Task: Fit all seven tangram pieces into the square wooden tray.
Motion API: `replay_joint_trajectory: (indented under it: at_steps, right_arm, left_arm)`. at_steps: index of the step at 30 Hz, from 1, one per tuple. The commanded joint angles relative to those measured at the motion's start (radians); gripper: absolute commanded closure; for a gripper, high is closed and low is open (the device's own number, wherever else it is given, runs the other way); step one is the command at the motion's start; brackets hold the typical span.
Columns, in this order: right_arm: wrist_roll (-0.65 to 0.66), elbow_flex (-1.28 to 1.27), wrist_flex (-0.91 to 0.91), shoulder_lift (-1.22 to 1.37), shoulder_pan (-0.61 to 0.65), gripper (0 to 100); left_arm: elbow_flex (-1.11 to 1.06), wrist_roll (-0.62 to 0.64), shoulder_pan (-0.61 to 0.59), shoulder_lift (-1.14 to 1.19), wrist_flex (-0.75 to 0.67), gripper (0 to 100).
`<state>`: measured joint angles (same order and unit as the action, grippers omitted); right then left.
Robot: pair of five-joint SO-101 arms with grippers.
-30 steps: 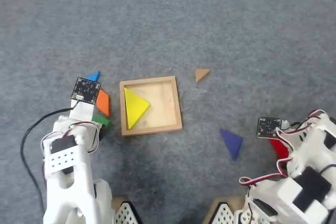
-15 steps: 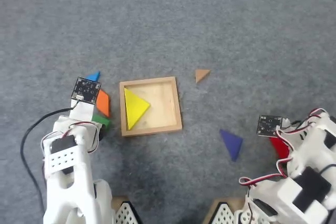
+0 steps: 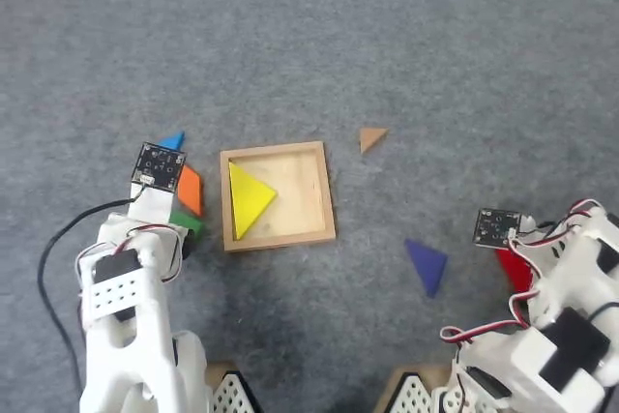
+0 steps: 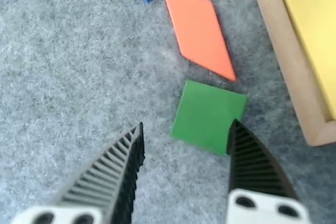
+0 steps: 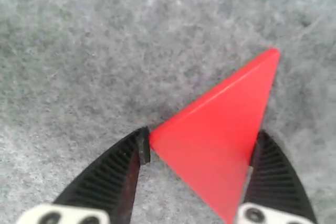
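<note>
High view: the tray lies on the grey mat between the two arms. One piece is seated in it, the yellow triangle, flat against the wall on the left arm's side. The other six pieces lie on the mat:
- the light blue triangle, orange piece and green square, in a line just beside the tray, under the left arm
- the brown triangle, near the tray's far corner on the right arm's side
- the navy triangle, between the tray and the right arm
- the red triangle, at the right arm

Left wrist view: the left gripper hangs over the green square with its jaws apart; one tip overlaps the square's corner and the other stands over bare mat.

Right wrist view: the right gripper has its jaws closed on the red triangle, which lies flat on the mat, with a tip at either side of it
</note>
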<state>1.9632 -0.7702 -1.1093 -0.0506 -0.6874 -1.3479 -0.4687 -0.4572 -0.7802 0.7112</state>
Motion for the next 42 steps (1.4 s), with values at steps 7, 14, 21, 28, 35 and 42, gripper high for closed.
replay_joint_trajectory:
  at_steps: [7,14,21,28,35,42]
  right_arm:
    - [-0.012,0.0,-0.105,-0.108,-0.012,77.5]
    - [-0.017,-0.002,-0.147,-0.213,-0.01,77.5]
    - [-0.017,0.002,-0.209,-0.277,-0.01,77.5]
    - [-0.089,0.005,-0.208,-0.364,0.015,77.5]
    - [-0.29,0.005,-0.208,-0.426,0.185,78.9]
    - [-0.442,0.006,-0.2,-0.437,0.438,87.5]
  left_arm:
    - [0.004,-0.011,0.0,-0.028,-0.003,75]
    - [0.004,-0.011,0.0,-0.028,-0.003,75]
    - [0.004,-0.011,0.0,-0.028,-0.003,75]
    - [0.004,-0.011,0.0,-0.028,-0.003,75]
    - [0.004,-0.011,0.0,-0.028,-0.003,75]
    - [0.004,-0.011,0.0,-0.029,-0.003,75]
